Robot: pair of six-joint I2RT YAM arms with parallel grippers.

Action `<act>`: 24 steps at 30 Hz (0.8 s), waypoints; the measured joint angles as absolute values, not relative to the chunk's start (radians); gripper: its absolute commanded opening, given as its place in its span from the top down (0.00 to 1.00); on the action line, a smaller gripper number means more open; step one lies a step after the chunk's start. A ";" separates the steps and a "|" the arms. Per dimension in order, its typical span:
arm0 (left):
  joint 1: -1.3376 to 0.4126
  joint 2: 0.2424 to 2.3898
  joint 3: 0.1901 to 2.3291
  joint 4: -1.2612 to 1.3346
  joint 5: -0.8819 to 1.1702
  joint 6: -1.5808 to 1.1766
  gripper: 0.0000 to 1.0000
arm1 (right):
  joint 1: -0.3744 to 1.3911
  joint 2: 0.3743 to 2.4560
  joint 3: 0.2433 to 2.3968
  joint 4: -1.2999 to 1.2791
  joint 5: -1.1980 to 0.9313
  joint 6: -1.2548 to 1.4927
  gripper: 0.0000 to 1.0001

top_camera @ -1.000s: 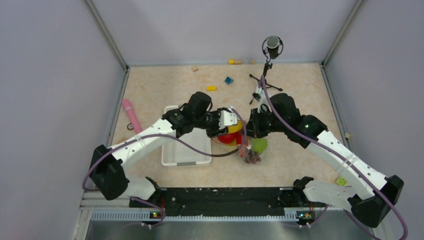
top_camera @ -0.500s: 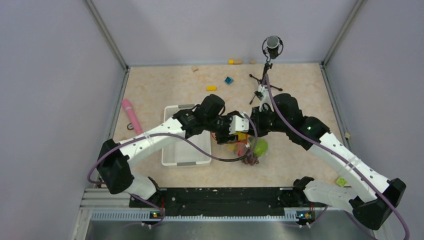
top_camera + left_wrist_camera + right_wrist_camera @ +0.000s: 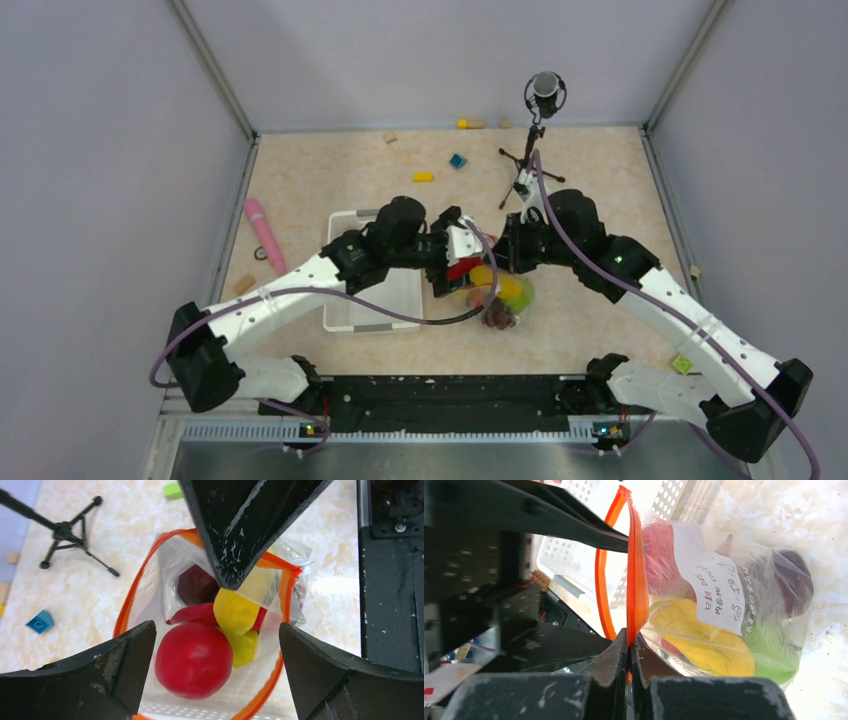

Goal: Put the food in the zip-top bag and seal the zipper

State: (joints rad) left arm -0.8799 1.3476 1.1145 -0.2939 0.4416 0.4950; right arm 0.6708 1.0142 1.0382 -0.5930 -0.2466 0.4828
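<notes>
The zip-top bag [image 3: 165, 570] lies on the table with its mouth held wide, and the orange-red zipper [image 3: 129, 607] forms a loop. My left gripper [image 3: 216, 630] hangs open right over that mouth with nothing between its fingers. The food sits inside the loop: a red apple [image 3: 194, 659], yellow pieces [image 3: 235, 612], a red chili [image 3: 192, 614] and a maroon fruit [image 3: 197, 582]. My right gripper [image 3: 629, 637] is shut on the zipper [image 3: 636, 585] at one lip. Through the bag's labelled side [image 3: 714, 590] show yellow [image 3: 704, 647] and green [image 3: 774, 657] food.
A white perforated basket [image 3: 370, 300] stands just left of the bag [image 3: 505, 295]. A pink stick [image 3: 262, 230] lies at the left. Small yellow [image 3: 423, 177] and blue [image 3: 458, 160] blocks lie behind, and a green block [image 3: 683, 362] at the right. A microphone tripod [image 3: 535, 150] stands behind the right arm.
My left gripper carried a yellow piece over the bag mouth and opened; the piece now lies inside the loop. My right gripper kept its hold on the zipper.
</notes>
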 measured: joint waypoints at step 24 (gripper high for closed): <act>-0.836 0.956 0.834 -0.146 -0.582 -0.331 0.02 | 0.669 1.001 1.007 -0.568 -0.155 0.471 1.00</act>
